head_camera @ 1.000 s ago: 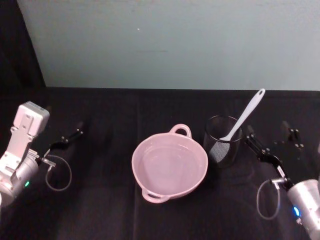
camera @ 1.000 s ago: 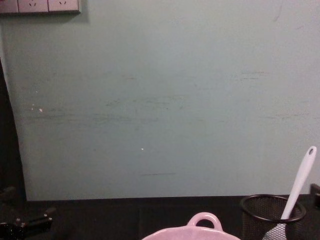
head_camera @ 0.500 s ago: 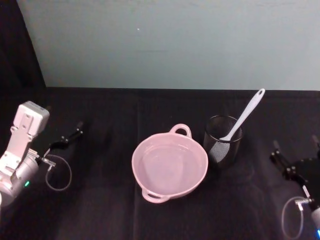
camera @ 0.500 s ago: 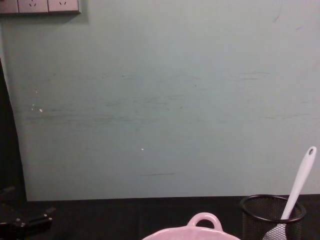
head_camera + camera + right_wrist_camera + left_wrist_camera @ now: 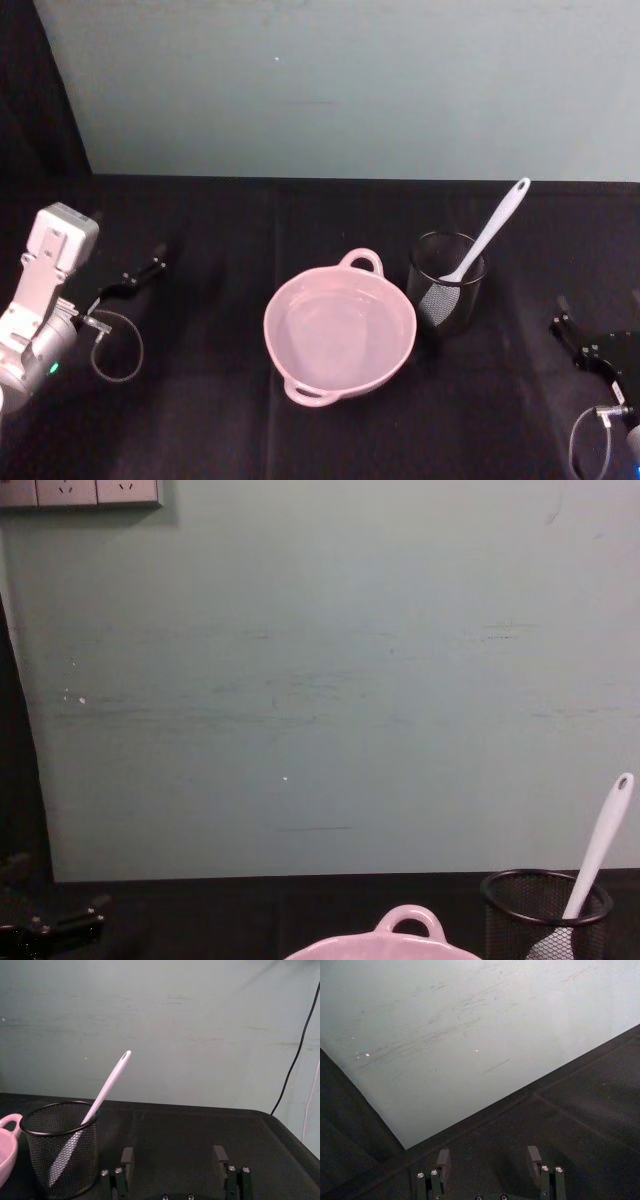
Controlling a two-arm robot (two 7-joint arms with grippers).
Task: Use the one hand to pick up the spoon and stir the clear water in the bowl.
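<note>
**A:** So where was the spoon (image 5: 487, 232) when we looked? We had it standing in the black mesh cup (image 5: 446, 293), white head down at the bottom, handle leaning up and away past the rim, with the little hole at the top end. Nothing was touching it.

**B:** Yep, same for us. From the right wrist view we saw the spoon (image 5: 95, 1110) slanting through the cup (image 5: 60, 1147), head visible through the mesh. The cup sat just right of the pink bowl (image 5: 339, 326), close beside it, though we couldn't tell if they actually touched. The bowl was about mid-table on the black cloth (image 5: 220, 420), one loop handle toward the wall and one toward us, with clear water in it.

**A:** And the hands? We spotted the right gripper (image 5: 597, 342) low at the right edge of the head view, well apart from the cup.

**B:** In its own wrist view the right gripper (image 5: 174, 1157) had its two fingers spread wide with nothing between them, pointing roughly past the cup toward the wall.

**A:** The left gripper (image 5: 133, 279) sat far over on the left side of the table, well away from the bowl. Its wrist view showed the left gripper (image 5: 488, 1158) also spread wide and empty, over bare cloth.
</note>
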